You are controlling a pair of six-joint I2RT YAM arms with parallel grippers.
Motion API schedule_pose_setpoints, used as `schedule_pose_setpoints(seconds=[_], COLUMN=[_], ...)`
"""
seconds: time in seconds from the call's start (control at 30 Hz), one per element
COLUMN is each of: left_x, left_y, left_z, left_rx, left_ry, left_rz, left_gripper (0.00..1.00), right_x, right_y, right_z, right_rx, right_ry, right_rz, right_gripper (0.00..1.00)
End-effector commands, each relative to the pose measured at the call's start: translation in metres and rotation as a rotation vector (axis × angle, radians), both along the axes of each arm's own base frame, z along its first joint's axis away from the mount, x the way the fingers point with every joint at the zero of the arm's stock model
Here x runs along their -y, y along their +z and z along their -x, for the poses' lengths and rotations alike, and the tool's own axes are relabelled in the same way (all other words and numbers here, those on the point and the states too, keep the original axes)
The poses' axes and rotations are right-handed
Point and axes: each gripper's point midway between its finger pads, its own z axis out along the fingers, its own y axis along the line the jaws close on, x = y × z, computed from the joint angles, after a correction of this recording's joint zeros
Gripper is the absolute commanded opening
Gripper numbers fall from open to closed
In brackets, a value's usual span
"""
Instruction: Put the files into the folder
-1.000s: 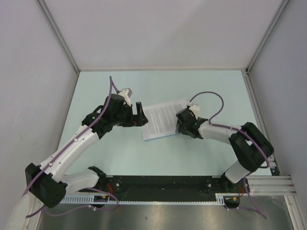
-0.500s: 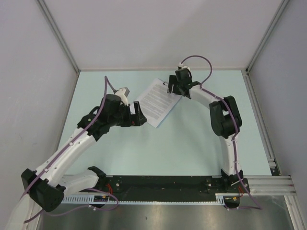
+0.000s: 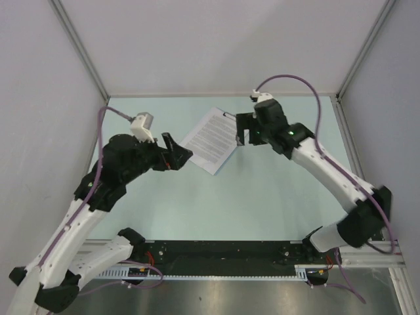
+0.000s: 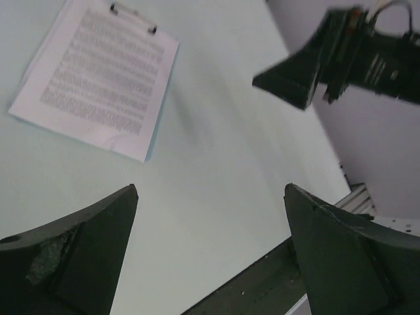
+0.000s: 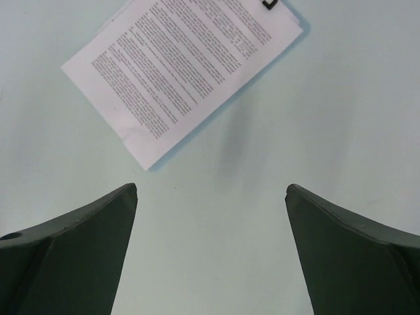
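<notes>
Left gripper (image 3: 178, 154), right gripper (image 3: 244, 129) spread, empty; wrist views show folder (image 5: 199, 129) rim beneath files (image 5: 177, 72); top view does too.

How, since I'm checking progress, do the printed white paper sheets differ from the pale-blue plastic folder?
The sheets are opaque white with print; the folder is pale blue. The sheets show fully; the folder shows only as a thin rim along their edges. Both lie flat on the table.

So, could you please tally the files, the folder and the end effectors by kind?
White printed paper files, one stack: 1
Translucent pale-blue rectangular plastic folder, edging that stack: 1
Black open grasping parts: 2 (left end effector, right end effector)
Total: 4
</notes>
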Motion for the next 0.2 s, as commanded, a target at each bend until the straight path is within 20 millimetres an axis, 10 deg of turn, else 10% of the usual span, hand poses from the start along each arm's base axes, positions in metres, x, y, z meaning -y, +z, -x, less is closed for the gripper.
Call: schedule_pose_setpoints(seconds=[0.0, 0.17], left_x=[-0.013, -0.029], left_y=[0.075, 0.088], left_z=[0.013, 0.024], left_rx=[0.243, 0.326], left_ry=[0.018, 0.064], left_rz=[0.134, 0.181], left_gripper=[1.00, 1.00], right_x=[0.044, 0.056], right_y=[0.027, 0.048], right_z=[0.055, 0.083], right_rx=[0.061, 0.167], right_ry=[0.023, 0.044], right_rz=[-0.013, -0.113], right_gripper=[1.00, 1.00])
